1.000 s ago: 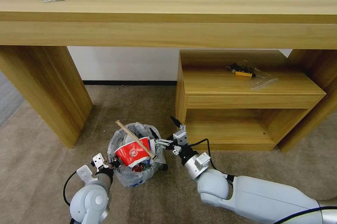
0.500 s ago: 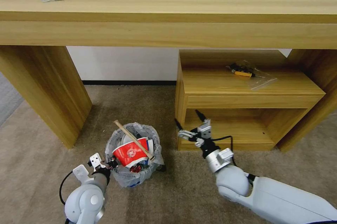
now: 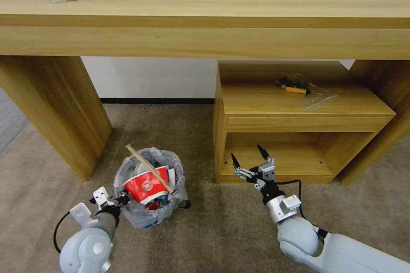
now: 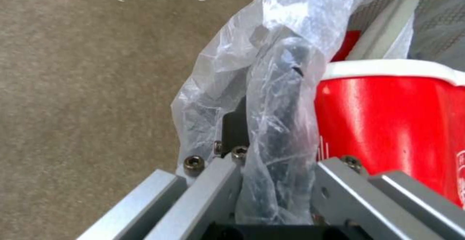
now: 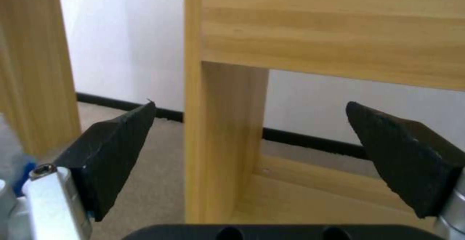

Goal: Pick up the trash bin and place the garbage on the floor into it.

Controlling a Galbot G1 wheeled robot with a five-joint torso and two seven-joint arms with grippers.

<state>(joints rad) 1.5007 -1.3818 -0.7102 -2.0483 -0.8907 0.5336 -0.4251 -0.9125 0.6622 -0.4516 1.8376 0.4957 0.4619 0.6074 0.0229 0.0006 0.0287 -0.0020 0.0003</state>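
Crinkled translucent plastic fills the gap between our left gripper's [image 4: 271,182] fingers [image 4: 213,185]: they are clenched on the bagged rim of the trash bin [image 3: 147,217], one finger outside the liner bag [image 4: 271,87], one inside against the red-white cup [image 4: 392,123]. In the head view the left gripper [image 3: 114,201] sits at the bin's near-left edge, bin on or just off the beige carpet [image 3: 205,230]; we cannot tell which.

Bin contents: cup [image 3: 143,185], a wooden stick [image 3: 149,169] slanting out above the rim, a white slipper edge [image 4: 380,29] beyond the cup, some red scraps low down. No loose garbage on the carpet that we can see.

Right gripper [image 3: 250,162] is well apart from the bin, fingertips [image 5: 116,142] spread wide with nothing between them, pointed at the low wooden shelf unit [image 3: 299,102], whose upright post stands straight ahead between the fingertips.

Judgement on handling: our pinch is on thin rim plus slippery film, so keep the bin level and move slowly; a tilt toward the fingers could tip out the stick or cup. Risk: the bag slides and the rim slips. Keep the free hand clear of the shelf edge.
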